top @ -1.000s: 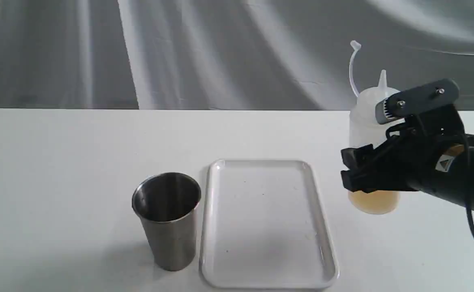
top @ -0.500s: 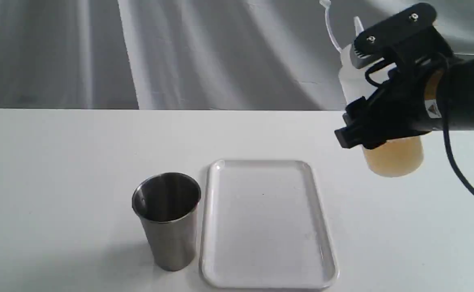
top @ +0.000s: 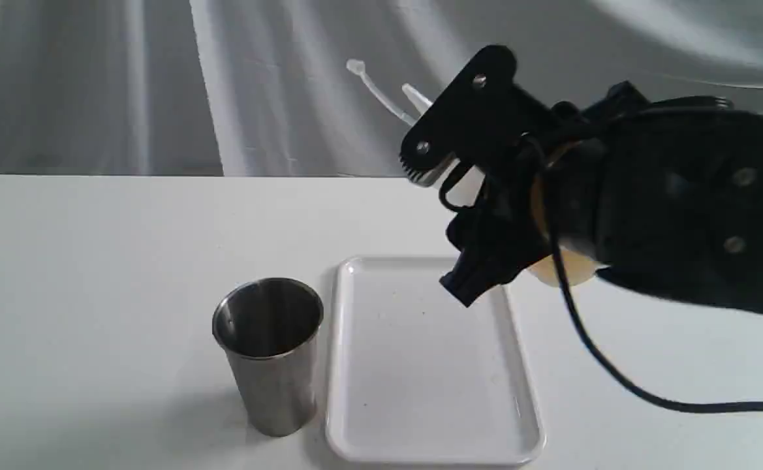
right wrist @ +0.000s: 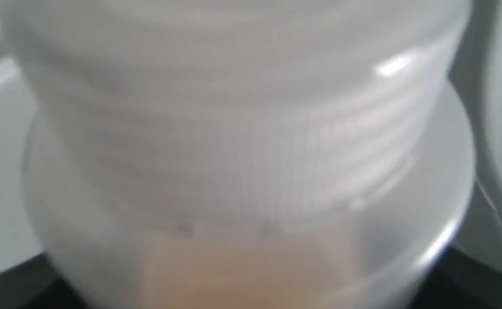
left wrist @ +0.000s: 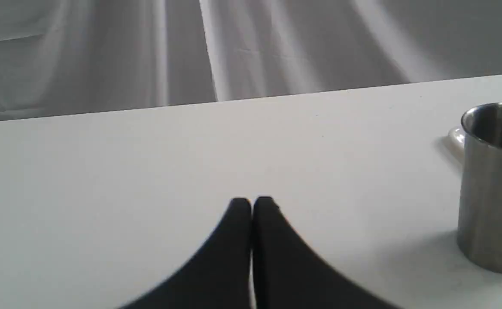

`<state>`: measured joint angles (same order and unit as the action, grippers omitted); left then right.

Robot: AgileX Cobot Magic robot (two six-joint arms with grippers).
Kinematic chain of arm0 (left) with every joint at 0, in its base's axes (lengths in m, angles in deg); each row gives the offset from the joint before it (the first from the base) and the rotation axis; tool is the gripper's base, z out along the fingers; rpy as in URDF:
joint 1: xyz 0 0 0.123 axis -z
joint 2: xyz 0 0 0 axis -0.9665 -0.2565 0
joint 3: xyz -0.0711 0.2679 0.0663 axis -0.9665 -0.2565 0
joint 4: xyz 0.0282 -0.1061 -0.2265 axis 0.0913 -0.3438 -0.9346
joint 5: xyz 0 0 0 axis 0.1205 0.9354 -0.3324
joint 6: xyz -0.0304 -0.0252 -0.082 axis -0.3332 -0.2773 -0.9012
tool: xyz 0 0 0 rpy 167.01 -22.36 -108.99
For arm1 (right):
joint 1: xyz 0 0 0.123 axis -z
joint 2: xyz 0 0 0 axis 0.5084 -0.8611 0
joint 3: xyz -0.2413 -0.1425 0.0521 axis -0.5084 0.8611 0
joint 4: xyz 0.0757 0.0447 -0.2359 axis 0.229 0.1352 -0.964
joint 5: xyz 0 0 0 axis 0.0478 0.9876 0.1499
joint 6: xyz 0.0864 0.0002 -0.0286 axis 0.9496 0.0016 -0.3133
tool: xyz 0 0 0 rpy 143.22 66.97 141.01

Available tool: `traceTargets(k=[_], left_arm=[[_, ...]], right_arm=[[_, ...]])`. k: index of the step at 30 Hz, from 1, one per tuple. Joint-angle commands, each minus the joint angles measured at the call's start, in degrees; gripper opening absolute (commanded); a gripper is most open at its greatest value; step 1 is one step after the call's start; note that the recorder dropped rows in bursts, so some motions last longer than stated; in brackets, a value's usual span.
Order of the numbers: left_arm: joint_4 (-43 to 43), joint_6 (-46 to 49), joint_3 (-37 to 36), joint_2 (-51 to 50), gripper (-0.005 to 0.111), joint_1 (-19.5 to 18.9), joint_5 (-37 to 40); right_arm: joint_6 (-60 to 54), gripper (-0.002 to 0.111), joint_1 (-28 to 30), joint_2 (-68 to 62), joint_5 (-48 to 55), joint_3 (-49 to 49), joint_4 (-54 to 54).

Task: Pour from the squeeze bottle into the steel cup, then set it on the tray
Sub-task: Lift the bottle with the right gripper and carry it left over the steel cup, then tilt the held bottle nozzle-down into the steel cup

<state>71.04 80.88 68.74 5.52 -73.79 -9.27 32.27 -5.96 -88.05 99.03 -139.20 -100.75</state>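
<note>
Our right claw (top: 450, 222) clamps the translucent whitish squeeze bottle (top: 467, 188), tilted nozzle-left at upper centre, above the flat white tray (top: 420, 378); brushed steel cup (top: 269, 352) lower left. Our left claw (left wrist: 251, 206) is closed, empty.

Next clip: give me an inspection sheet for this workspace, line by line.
Surface: white table, no spills seen.
Job's things: squeeze bottle tilted in the air over the tray's far end, nozzle toward the steel cup; cup upright left of the tray; tray holds nothing.
Clutter: nothing seen.
Grippers: right gripper shut on the bottle; left gripper shut, empty.
Cables: black cable loops from the right arm past the tray's right side.
Surroundings: grey draped cloth behind.
</note>
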Motion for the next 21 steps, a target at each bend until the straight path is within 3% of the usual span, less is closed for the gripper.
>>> traceTargets(k=[1,10,21], left_arm=[[0.0,-0.3,-0.3,0.1,0.0,-0.1,-0.4],[0.0,-0.3,-0.3,0.1,0.0,-0.1,-0.4],[0.0,0.0,-0.3,0.1,0.0,-0.1,-0.4]], right_arm=[[0.6,0.02,-3.6,-2.6,4.1,-2.2,-4.8],[1.9,0.02,-11.0,-7.5,7.1,-3.7,-13.6],[7.1,0.02,-12.0,-7.7,10.0,-3.7,-21.9]])
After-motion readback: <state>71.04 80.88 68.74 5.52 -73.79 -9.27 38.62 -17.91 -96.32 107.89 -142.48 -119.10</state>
